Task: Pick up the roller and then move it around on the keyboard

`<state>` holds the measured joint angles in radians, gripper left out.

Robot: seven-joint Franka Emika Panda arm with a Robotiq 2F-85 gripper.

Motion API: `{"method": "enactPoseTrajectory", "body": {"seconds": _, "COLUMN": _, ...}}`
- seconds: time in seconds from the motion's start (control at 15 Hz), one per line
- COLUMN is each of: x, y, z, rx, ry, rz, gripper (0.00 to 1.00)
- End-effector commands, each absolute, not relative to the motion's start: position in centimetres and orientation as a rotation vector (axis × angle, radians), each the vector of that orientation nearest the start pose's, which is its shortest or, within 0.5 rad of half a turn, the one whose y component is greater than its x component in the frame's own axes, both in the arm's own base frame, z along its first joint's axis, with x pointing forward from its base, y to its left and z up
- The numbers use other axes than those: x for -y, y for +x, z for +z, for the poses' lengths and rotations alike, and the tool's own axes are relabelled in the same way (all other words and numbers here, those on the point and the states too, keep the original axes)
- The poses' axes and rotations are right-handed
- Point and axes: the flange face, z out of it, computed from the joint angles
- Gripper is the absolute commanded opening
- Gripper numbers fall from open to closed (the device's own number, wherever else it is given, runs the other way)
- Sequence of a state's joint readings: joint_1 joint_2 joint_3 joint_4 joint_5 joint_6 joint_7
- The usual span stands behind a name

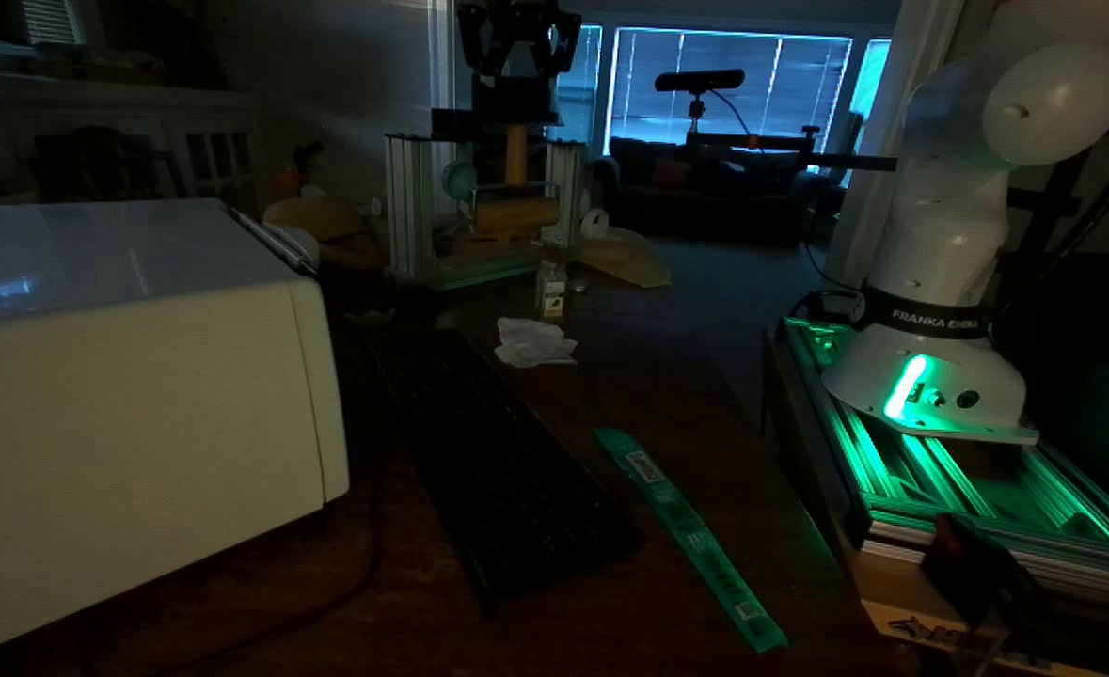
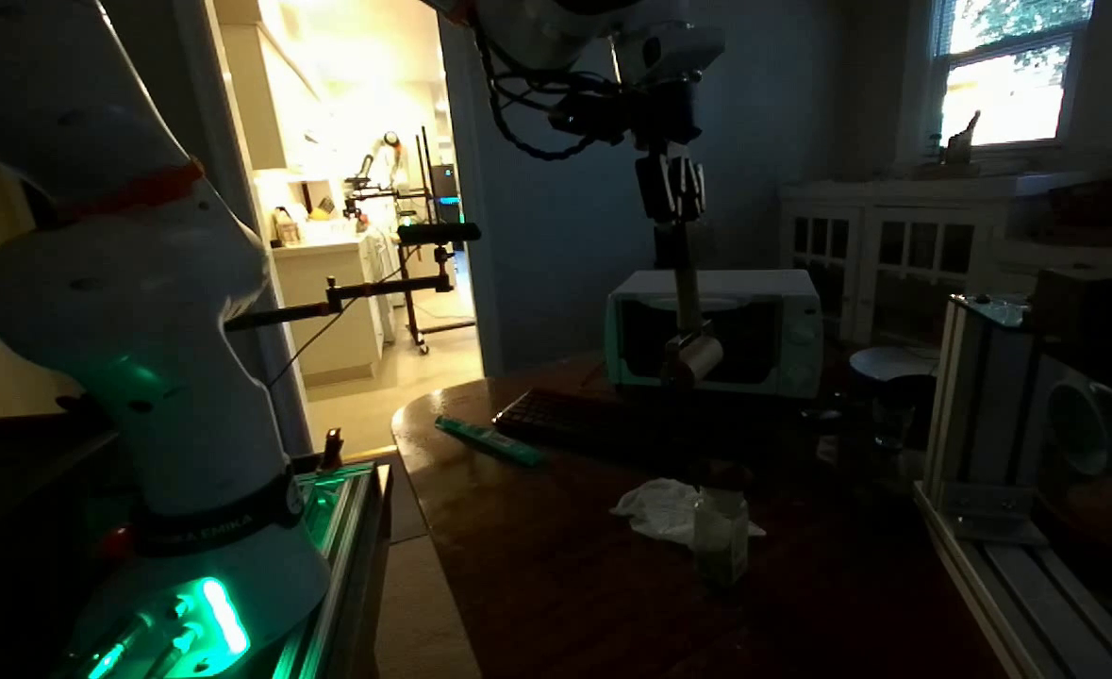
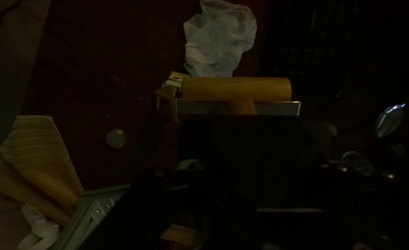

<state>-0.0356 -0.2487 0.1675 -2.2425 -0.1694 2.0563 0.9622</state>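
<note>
- Gripper [image 1: 514, 102] is about half open, clamped on handle [image 2: 688, 300] of wooden roller [image 2: 699, 358]; roller is aloft, clear of keyboard [image 1: 507, 461].
- Table [image 2: 556, 585] is dark wood, room [image 2: 565, 255] dim; keyboard sits just beside white toaster oven [image 2: 754, 330].
- Handle hangs about vertical; cylinder [image 3: 237, 89] is lowest, crosswise, its long axis roughly level.

"FRANKA EMIKA" stands in pale capitals on the black band [image 1: 926, 316] around the white robot base [image 1: 930, 385], at three o'clock in an exterior view. Where that band [image 2: 216, 528] lies at eight o'clock, only "EMIKA" reads clearly. Print on the green strip [image 1: 695, 541] at five o'clock, the bottle [image 1: 551, 291] at twelve and the wooden board [image 1: 930, 625] at four is illegible. At two o'clock in the wrist view, legends on the keyboard [image 3: 312, 52] are too dark.
</note>
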Motion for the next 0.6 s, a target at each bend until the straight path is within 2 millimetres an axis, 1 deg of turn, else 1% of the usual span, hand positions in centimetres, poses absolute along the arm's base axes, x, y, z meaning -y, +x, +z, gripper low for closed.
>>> {"method": "enactPoseTrajectory", "body": {"seconds": 0.0, "x": -9.0, "y": 48.0, "z": 46.1, "rx": -1.264, "ry": -3.007, "rz": -0.22, "gripper": 0.33}}
{"method": "enactPoseTrajectory", "body": {"seconds": 0.27, "x": -12.0, "y": 48.6, "z": 44.3, "rx": -1.267, "ry": -2.986, "rz": -0.172, "gripper": 0.33}}
{"method": "enactPoseTrajectory", "body": {"seconds": 0.53, "x": -13.4, "y": 49.3, "z": 43.1, "rx": -1.26, "ry": -2.971, "rz": -0.124, "gripper": 0.33}}
